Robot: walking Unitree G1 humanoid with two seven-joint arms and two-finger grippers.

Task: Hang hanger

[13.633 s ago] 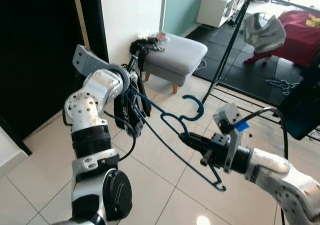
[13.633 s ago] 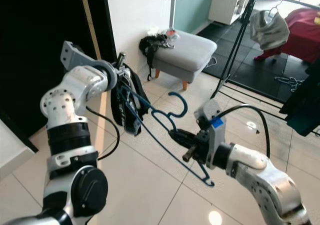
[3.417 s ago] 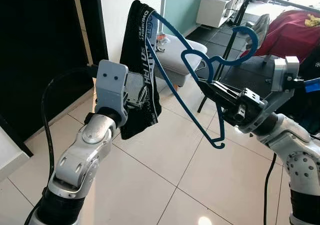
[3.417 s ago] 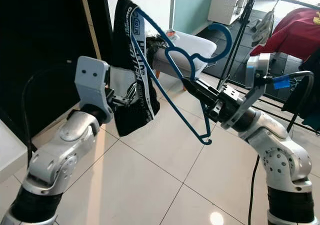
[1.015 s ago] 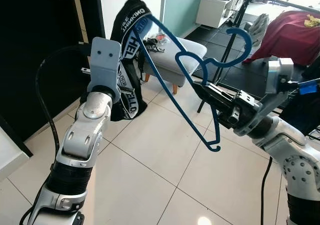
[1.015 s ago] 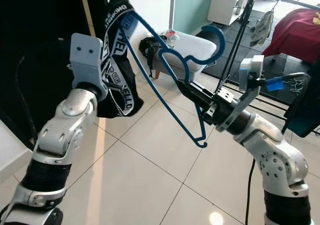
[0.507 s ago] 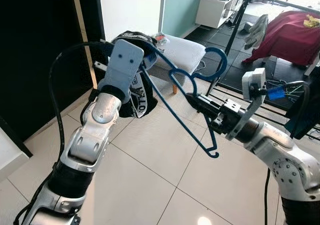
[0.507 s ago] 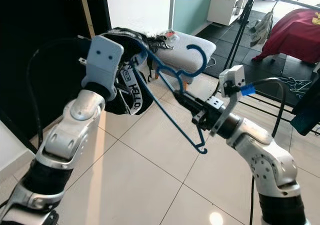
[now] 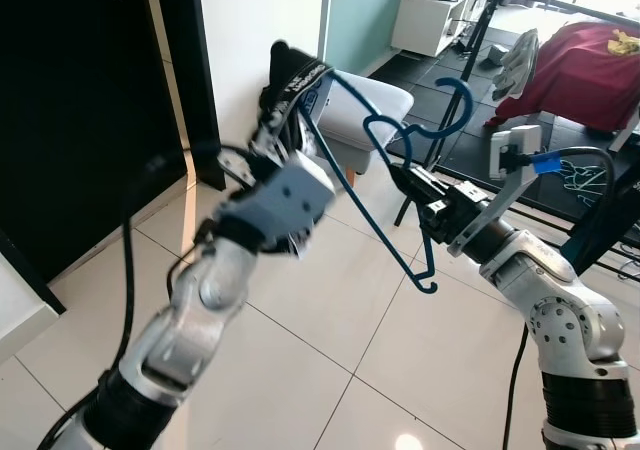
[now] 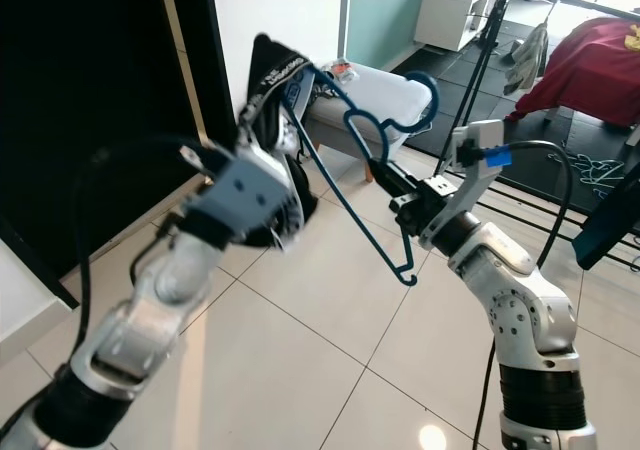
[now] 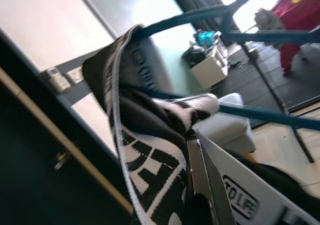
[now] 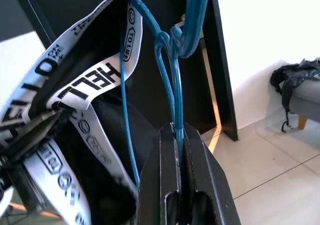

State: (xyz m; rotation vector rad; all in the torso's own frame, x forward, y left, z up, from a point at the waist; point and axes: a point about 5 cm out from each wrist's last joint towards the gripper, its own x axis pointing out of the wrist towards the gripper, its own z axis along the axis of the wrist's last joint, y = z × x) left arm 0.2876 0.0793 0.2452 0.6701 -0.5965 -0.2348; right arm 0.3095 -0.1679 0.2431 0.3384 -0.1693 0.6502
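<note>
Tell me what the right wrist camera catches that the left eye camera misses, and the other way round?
The right wrist view alone shows, close up, the right gripper's fingers clamped on the blue hanger's wire. The left eye view alone shows both arms and the red cloth in the background. Both show the hanger and the black garment with lettered waistband draped on it.

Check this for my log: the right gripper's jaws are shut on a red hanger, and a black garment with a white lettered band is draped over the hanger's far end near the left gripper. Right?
One detail is wrong: the hanger is blue, not red, as the left eye view and right wrist view show. The rest holds: the right gripper has its jaws shut on the hanger, and the black garment with its white lettered band is draped over the far end by the left gripper.
</note>
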